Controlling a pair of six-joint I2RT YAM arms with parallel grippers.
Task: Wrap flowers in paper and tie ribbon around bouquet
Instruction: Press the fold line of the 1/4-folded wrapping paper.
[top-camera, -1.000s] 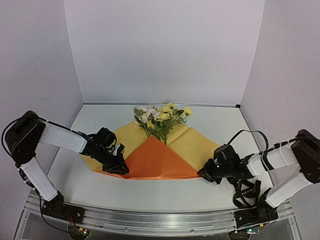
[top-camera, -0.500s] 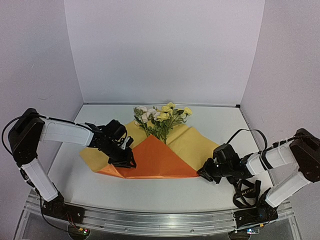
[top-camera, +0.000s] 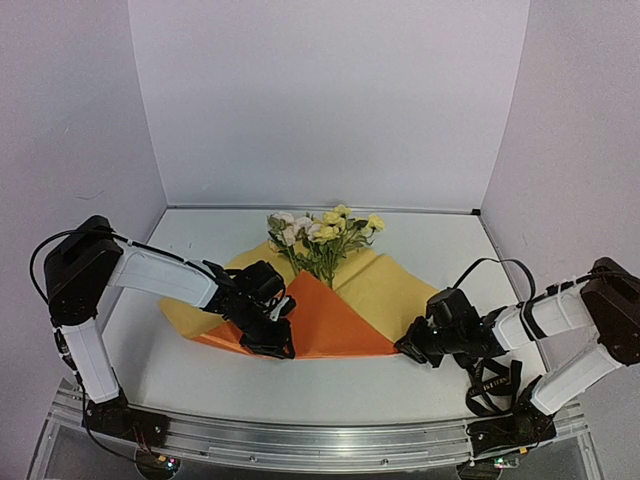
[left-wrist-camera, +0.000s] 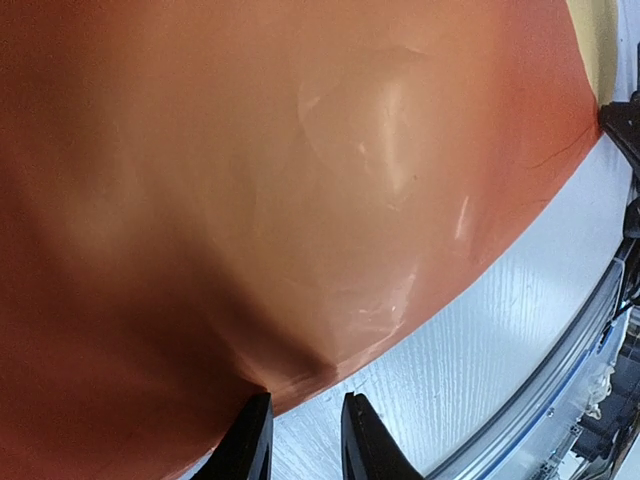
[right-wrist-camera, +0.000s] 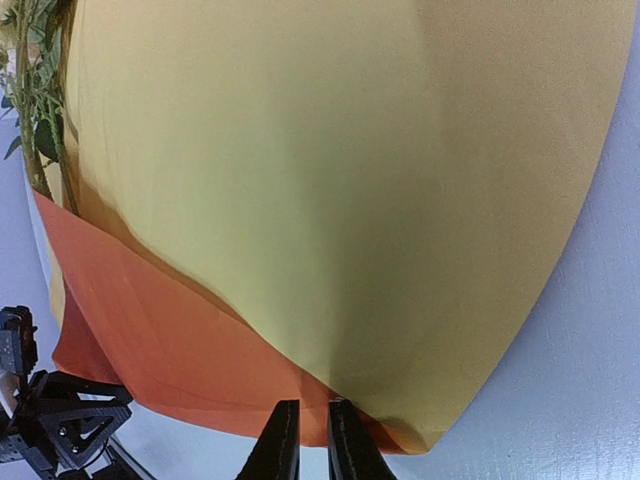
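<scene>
Paper (top-camera: 345, 322) is laid at centre of table (top-camera: 300, 388), orange flap folded over stems. Flowers (top-camera: 322, 235) are fanned twd far edge. Near-R corner is pinched by right gripper (top-camera: 404, 350). Left gripper (top-camera: 282, 347) is set at near-L fold, jaws narrow; grip can't be told.

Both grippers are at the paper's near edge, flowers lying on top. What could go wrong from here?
The left gripper meets the thin orange-and-yellow paper sheet only at its very edge, so it may slip off in a pull.
The right gripper pinches one corner; opposing pulls could tear the sheet.
The loose bunch of yellow and cream flowers lies unsecured and could shift.
</scene>
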